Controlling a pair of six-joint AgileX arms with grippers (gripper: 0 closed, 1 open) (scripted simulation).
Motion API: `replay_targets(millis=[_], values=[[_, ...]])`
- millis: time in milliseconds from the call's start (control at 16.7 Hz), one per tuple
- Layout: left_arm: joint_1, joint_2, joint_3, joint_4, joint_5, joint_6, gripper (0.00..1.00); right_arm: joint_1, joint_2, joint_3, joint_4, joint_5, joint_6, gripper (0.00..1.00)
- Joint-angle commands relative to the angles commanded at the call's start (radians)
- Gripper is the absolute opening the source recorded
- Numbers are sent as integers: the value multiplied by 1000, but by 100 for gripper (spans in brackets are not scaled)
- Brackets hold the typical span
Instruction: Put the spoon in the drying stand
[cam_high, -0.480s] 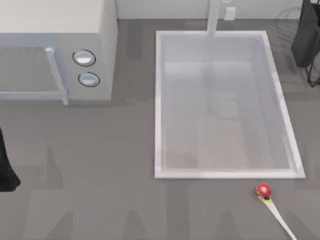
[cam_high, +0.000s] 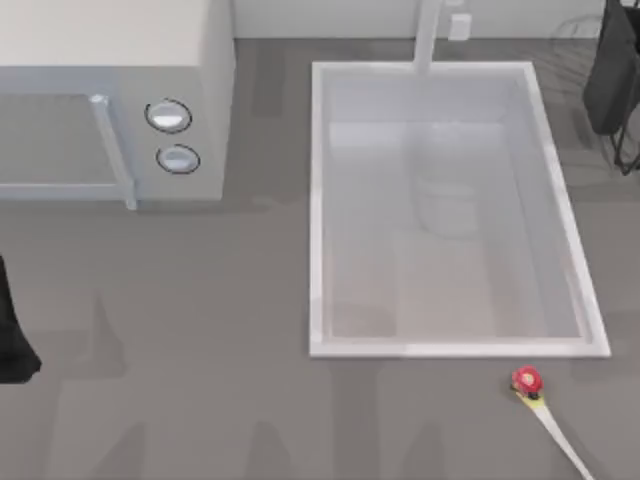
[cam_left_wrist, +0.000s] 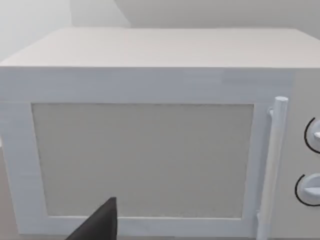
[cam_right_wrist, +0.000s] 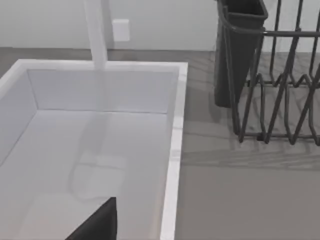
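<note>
How far either gripper stands open I cannot tell: the left gripper (cam_left_wrist: 100, 224) shows as one dark wedge before the microwave door in the left wrist view, the right gripper (cam_right_wrist: 100, 222) as a like wedge above the sink in the right wrist view, and no object is seen in either. In the top view the left arm (cam_high: 10, 335) sits at the table's left edge and the right arm (cam_high: 612, 70) is not seen. The grey table (cam_high: 200, 400) carries a white microwave (cam_high: 110, 90) at the far left, door shut, with a vertical bar handle (cam_left_wrist: 272, 165) and two round dials (cam_high: 168, 116) beside it. The white sink (cam_high: 315, 200) lies right of centre, with a white tap post (cam_high: 428, 35) at its far rim. The drying stand (cam_right_wrist: 280, 100), of dark wire, stands just beside the sink's far right corner, with a dark cutlery holder (cam_right_wrist: 240, 50) at its end. The spoon (cam_high: 545, 420) lies flat on the table near the sink's near right corner, apart from it and well apart from the stand, red end toward the sink.
</note>
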Motion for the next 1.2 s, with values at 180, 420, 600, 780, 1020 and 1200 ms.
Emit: replay_targets(millis=[180, 420, 600, 780, 1020, 1200], values=[[0, 0, 0, 0, 0, 0, 100, 89, 255, 154, -179, 2, 25, 100], [0, 0, 0, 0, 0, 0, 100, 221, 645, 367, -439, 2, 58, 100], [0, 0, 0, 0, 0, 0, 100, 313, 883, 514, -614, 0, 81, 100], [0, 0, 0, 0, 0, 0, 100, 385, 1070, 638, -750, -1, 100, 100], [0, 0, 0, 0, 0, 0, 100, 439, 1206, 733, -848, -1, 115, 100], [0, 0, 0, 0, 0, 0, 100, 443, 1215, 740, -855, 0, 116, 100]])
